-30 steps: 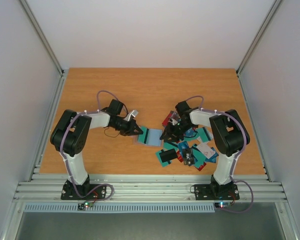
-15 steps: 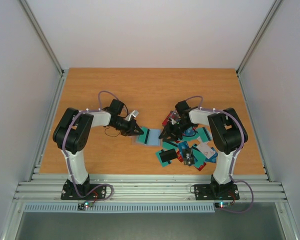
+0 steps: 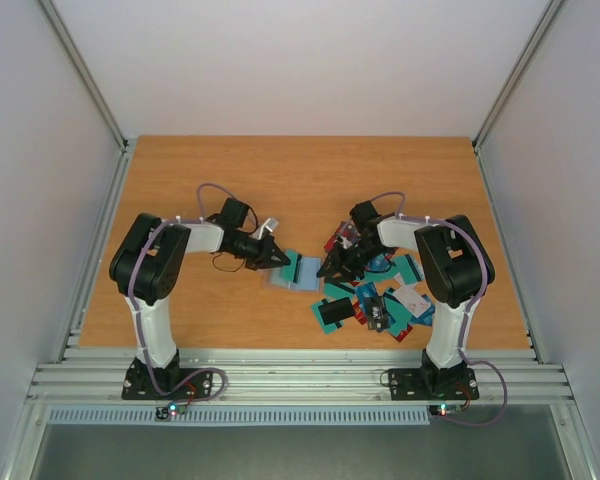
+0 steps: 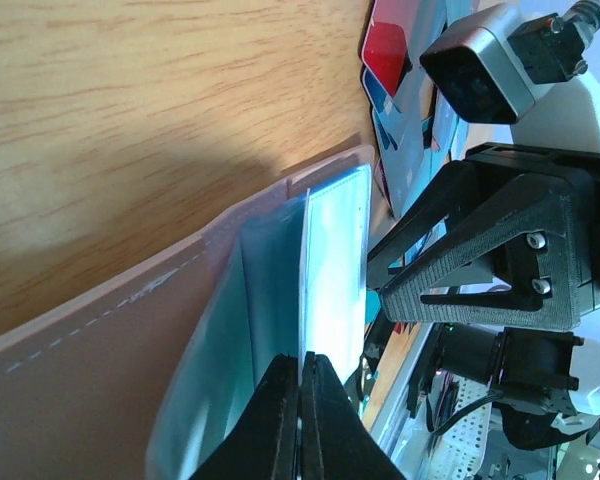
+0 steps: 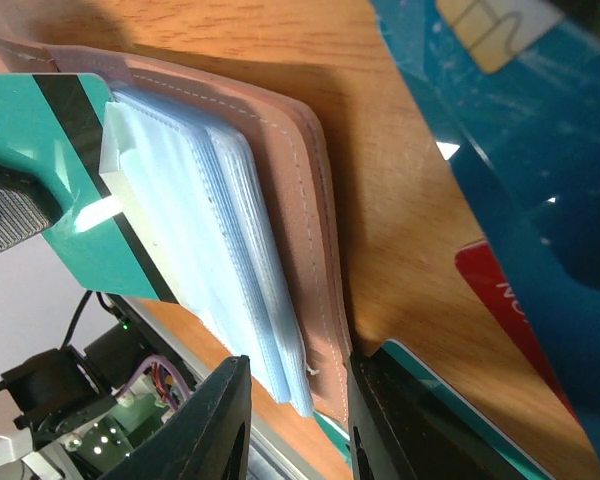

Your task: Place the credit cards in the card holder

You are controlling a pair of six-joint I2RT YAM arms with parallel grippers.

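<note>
The card holder (image 3: 278,281) lies open at mid-table. Its tan cover (image 5: 302,220) carries a stack of clear bluish sleeves (image 5: 215,225). My left gripper (image 3: 277,259) is shut on a teal card with a black stripe (image 3: 305,270), whose far end lies over the sleeves (image 5: 65,150). The left wrist view shows that card (image 4: 335,260) edge-on above the tan cover (image 4: 90,350). My right gripper (image 3: 333,269) is open, with its fingers (image 5: 215,420) straddling the holder's near end. The other credit cards (image 3: 380,298) lie in a pile to the right.
Teal (image 5: 500,120) and red (image 5: 515,295) cards lie on the wood right beside the holder. The two grippers face each other a few centimetres apart; the right gripper (image 4: 480,250) shows at the right of the left wrist view. The table's raised side rails (image 3: 105,230) border the board.
My left gripper has moved a little to the right with the teal card, further over the holder. The right gripper has stayed in place.
</note>
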